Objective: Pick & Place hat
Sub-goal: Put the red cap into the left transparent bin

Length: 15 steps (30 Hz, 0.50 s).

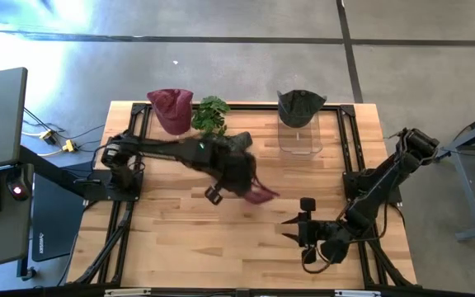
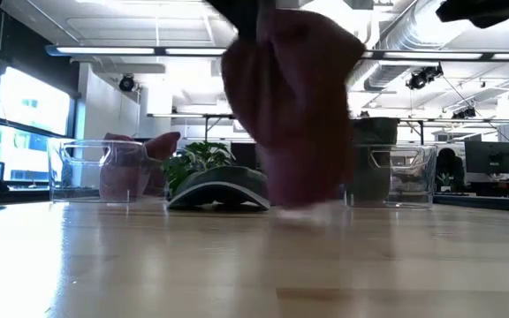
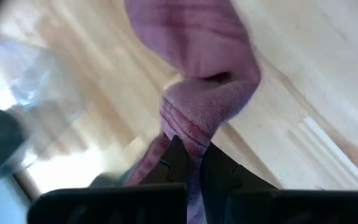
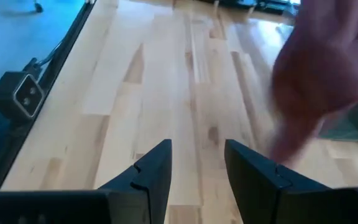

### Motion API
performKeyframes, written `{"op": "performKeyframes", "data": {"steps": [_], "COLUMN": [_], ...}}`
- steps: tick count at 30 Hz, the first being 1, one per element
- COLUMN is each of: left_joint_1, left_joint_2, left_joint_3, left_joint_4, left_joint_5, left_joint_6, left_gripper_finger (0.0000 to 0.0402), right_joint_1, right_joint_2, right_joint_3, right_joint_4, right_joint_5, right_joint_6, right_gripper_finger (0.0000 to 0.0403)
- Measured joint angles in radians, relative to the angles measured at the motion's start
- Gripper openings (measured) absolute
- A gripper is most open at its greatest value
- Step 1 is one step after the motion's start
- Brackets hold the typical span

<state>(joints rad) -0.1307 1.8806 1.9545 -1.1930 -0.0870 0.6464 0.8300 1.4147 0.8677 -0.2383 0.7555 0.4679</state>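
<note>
One maroon hat in left end effector

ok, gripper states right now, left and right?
Left gripper: jaws closed on the maroon hat, holding it above the table.
Right gripper: jaws open, empty, well above the table's near right side.

Both arms were dark, jointed and boxy, the left arm bearing a small green light near its wrist, and each ended in a gripper, left gripper and right gripper, of two matte black, angular, wedge-tipped fingers.
</note>
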Motion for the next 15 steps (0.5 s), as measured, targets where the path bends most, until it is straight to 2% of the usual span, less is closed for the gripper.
{"op": "performKeyframes", "data": {"steps": [5, 8, 10, 15], "left_joint_1": [0.046, 0.083, 0.112, 0.2], "left_joint_2": [-0.001, -0.003, -0.005, -0.079], "left_joint_3": [0.227, 0.353, 0.404, 0.355], "left_joint_4": [-0.193, -0.317, -0.38, -0.38], "left_joint_5": [-0.004, -0.059, -0.14, -0.432], "left_joint_6": [-0.014, -0.05, -0.082, -0.125], "left_gripper_finger": [0.0002, 0.0002, 0.0001, 0.0001], "right_joint_1": [0.013, 0.013, 0.012, 0.013], "right_joint_2": [0.0, 0.0, 0.0, 0.0], "right_joint_3": [0.0, 0.0, 0.0, 0.0], "right_joint_4": [-0.026, -0.039, -0.044, -0.056], "right_joint_5": [0.047, 0.05, 0.05, 0.058], "right_joint_6": [-0.004, -0.004, -0.004, -0.003], "right_gripper_finger": [0.0145, 0.0145, 0.0145, 0.0145]}}
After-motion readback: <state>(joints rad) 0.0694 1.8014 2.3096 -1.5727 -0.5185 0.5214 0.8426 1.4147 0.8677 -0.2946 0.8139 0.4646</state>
